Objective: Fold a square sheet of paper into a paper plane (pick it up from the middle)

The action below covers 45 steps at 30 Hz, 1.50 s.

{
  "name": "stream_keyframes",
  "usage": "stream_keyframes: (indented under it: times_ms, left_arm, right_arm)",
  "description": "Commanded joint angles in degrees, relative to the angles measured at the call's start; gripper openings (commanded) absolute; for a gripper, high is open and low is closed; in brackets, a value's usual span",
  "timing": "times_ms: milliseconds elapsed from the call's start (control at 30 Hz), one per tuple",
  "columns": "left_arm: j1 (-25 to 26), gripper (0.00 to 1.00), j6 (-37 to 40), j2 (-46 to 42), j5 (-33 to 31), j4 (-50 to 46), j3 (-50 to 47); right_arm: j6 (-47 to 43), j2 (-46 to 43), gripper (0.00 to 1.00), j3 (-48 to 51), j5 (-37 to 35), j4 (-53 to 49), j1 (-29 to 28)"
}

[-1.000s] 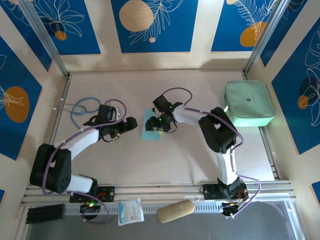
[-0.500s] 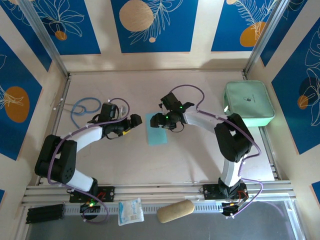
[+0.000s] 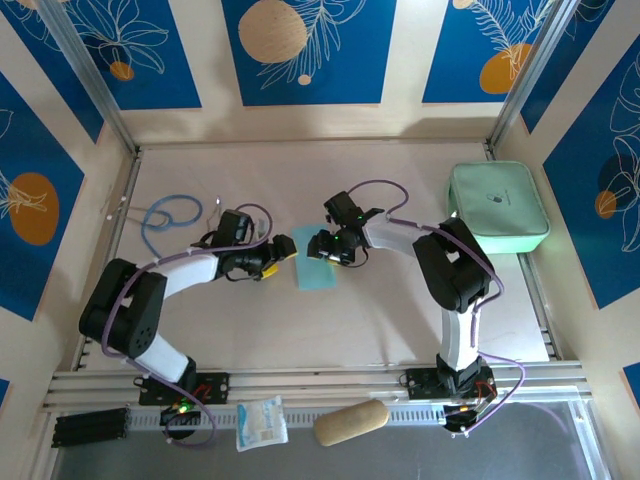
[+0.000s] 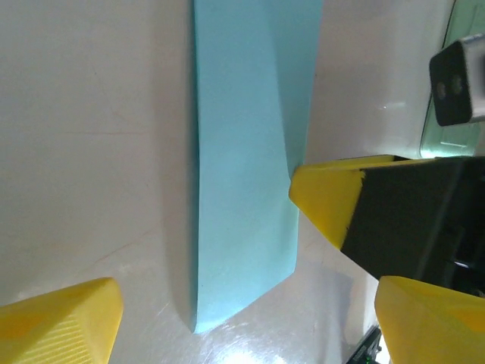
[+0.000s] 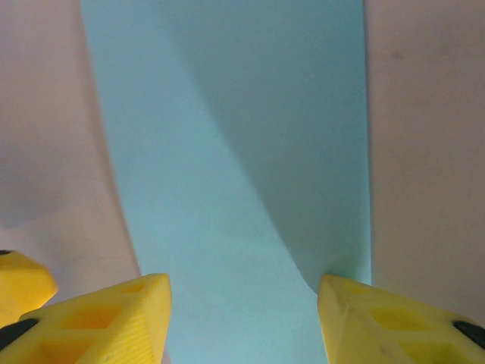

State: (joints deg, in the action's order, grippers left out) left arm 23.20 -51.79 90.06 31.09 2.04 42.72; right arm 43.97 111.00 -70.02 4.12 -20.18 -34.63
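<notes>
Now | left hand (image 3: 283,249) low, spread at edge of square sheet of paper (image 3: 316,270) | right hand (image 3: 323,247) spread over it

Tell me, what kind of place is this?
Probably a robot lab's test booth: a table walled by blue leaf-patterned panels, with the left arm and right arm bolted to a metal rail.

Left gripper (image 3: 284,247) and right gripper (image 3: 322,246) face each other across the folded blue sheet (image 3: 316,274), tips close together. Bare table (image 3: 400,310) lies open behind both. A blue cable (image 3: 165,215) coils behind the left one.
</notes>
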Motion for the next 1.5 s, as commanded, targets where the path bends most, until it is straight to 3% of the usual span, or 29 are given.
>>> stream_keyframes:
  times_ms: [0,300,900,1267,1467]
  left_arm:
    - [1.6,0.78,-2.0,2.6,0.4,-1.7,3.1]
    - [3.7,0.5,-2.5,5.2,-0.5,-3.5,4.3]
    - [4.0,0.39,0.1,12.7,1.8,-3.3,9.8]
    - [1.9,0.31,-3.3,12.4,5.9,6.6,7.0]
    - [1.5,0.23,-5.4,14.1,5.5,7.5,6.3]
  right_arm:
    - [0.4,1.6,0.54,0.7,1.1,-0.3,0.4]
    - [1.9,3.4,0.51,4.3,2.4,1.9,1.1]
    - [1.6,3.9,0.5,5.7,3.1,2.7,2.0]
    - [1.6,3.8,0.5,5.7,2.8,2.3,2.5]
    - [1.0,2.6,0.51,6.2,3.8,3.7,2.5]
